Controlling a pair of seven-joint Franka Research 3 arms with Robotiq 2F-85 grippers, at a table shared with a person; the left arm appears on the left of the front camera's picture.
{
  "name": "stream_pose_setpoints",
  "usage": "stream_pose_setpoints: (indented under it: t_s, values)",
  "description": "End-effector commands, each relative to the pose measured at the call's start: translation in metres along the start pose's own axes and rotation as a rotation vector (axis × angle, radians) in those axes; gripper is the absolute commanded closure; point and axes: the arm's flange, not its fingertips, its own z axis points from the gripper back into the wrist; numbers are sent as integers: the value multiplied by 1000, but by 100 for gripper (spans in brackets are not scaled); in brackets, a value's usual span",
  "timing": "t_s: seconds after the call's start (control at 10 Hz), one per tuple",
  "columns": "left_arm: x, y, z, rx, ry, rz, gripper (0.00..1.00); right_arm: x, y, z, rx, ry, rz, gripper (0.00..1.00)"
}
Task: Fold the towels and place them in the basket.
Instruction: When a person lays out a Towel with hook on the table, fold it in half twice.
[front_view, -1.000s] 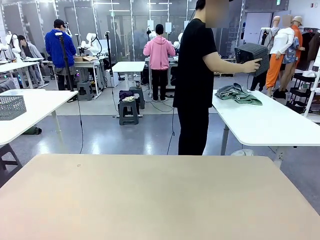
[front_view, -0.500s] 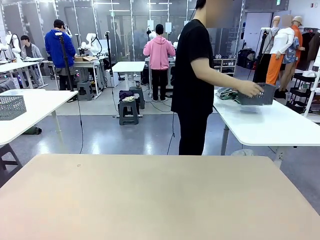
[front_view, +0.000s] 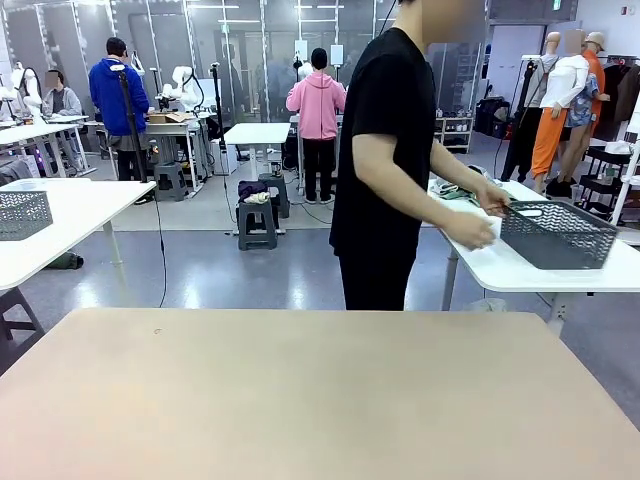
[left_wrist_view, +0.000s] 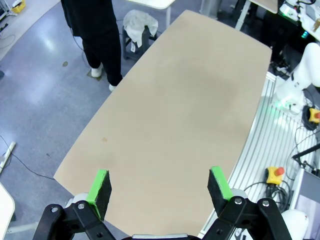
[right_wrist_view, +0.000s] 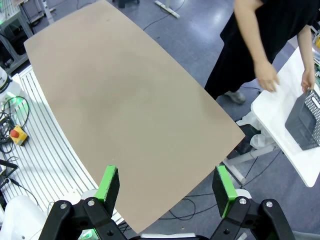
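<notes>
Left tool and right tool gape wide, empty. Well beyond the right tool, the mesh basket (stiff, likely light) invites a rim grip.

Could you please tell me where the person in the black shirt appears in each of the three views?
Front view: person stands centre, beyond the beige table, hands at the basket on the right.
Left wrist view: legs at top left.
Right wrist view: top right, by the basket.
Shared landmark: the beige table's far edge.
</notes>
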Motion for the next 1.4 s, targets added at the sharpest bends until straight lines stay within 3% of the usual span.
stream_pose_setpoints:
  t_s: [0.0,1.3]
  values:
    - [0,-4,3,-7,38,-6,2,-1,0,0,2,-7,3,6]
    - [-17,-29,15,36,33,37,2,-1,0,0,2,-7,3,6]
